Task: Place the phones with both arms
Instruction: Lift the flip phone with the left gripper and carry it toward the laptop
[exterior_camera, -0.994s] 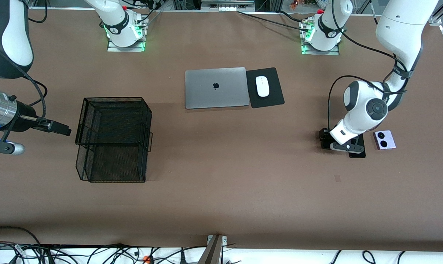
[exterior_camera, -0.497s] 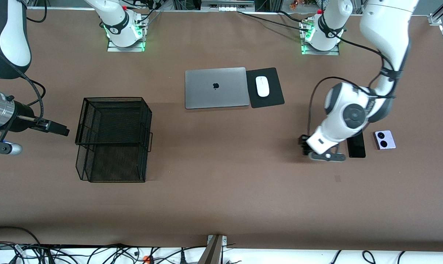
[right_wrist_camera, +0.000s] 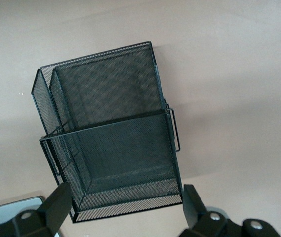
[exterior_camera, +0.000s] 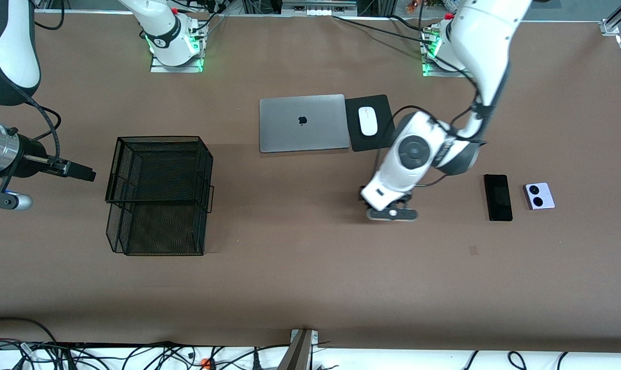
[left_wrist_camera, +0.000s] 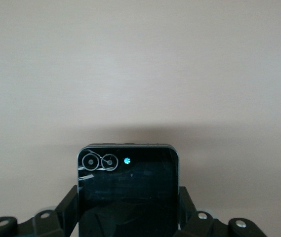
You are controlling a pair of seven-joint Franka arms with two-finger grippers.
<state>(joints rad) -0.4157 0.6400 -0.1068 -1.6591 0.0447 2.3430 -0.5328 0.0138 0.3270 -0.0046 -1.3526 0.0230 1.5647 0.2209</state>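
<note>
A broad brown table (exterior_camera: pixel 300 267) carries the scene, with two white arms reaching over it from bases at its top edge. The left arm (exterior_camera: pixel 482 61) bends down over the bare tabletop between the mouse pad and the two phones still lying flat, and its left gripper (left_wrist_camera: pixel 128 217) is clamped tight on the small squarish black flip phone (left_wrist_camera: pixel 127 190), fingers (left_wrist_camera: pixel 65 210) pressed against both sides of it; the wrist view shows the phone's twin camera rings and a small blue dot above bare table. From the front camera that phone is hidden under the wrist. The right arm (exterior_camera: pixel 7 51) waits at its own end of the table, its right gripper (right_wrist_camera: pixel 123 205) spread wide with nothing between the fingers, hanging beside the black mesh basket (exterior_camera: pixel 159 192), which stands toward that same end. The silver laptop (exterior_camera: pixel 304 122) lies shut near the middle, with a black mouse pad (exterior_camera: pixel 380 136) touching its side and a white mouse (exterior_camera: pixel 367 121) on top of it. Toward the left arm's end, the longer black slab phone (exterior_camera: pixel 497 197) lies flat, and just beside it, apart, sits the small lilac-white phone (exterior_camera: pixel 539 196) with two black circles.
</note>
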